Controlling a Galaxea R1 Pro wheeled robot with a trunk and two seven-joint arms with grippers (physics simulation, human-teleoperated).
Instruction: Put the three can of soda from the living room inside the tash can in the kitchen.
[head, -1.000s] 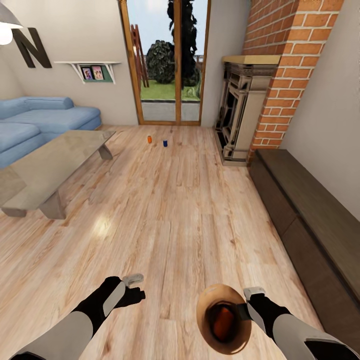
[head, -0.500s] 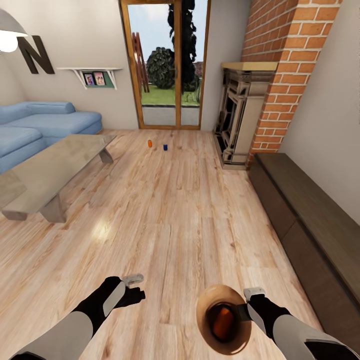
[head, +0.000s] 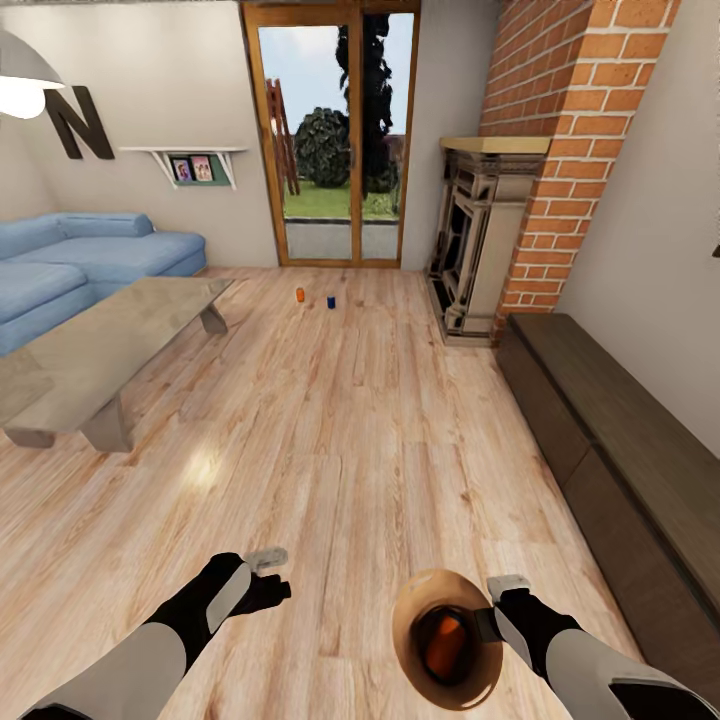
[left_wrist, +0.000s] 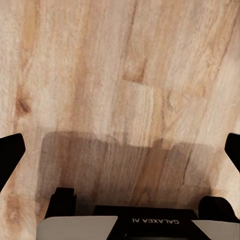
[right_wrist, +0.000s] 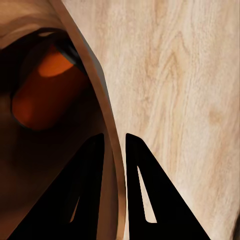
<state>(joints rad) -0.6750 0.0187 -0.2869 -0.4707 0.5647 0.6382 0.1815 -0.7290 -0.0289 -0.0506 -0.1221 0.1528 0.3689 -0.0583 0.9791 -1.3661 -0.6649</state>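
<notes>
Standing in the living room, the robot faces the wood-framed glass doors (head: 338, 135) across a light wood floor (head: 340, 430). At the far left a blue sofa (head: 80, 265) sits behind a low grey coffee table (head: 95, 355), which carries nothing of the task. Nearer, the left pincer (head: 268, 565) hangs over bare floor with its jaws spread wide and nothing between them. Well ahead, on the floor close to the doors, stand an orange can (head: 299, 295) and, just beside it, a blue can (head: 330, 300), both upright and apart from each other. Right of the left arm, the right pincer (right_wrist: 115, 150) is clamped on the rim of the tash can (head: 445, 635), one finger inside the wall and one outside; the bin is tilted toward the camera and another orange can (head: 444, 640) lies inside it. Farther right are the brick fireplace (head: 500, 230) and a long dark bench (head: 620, 450) along the wall.

The step in hand appears to be driving to the two remaining cans. Doing it well likely means rolling straight down the open floor, clear of the table's corner, keeping the bin's mouth upward so the can inside cannot roll out, and stopping with the cans within the empty pincer's reach.
</notes>
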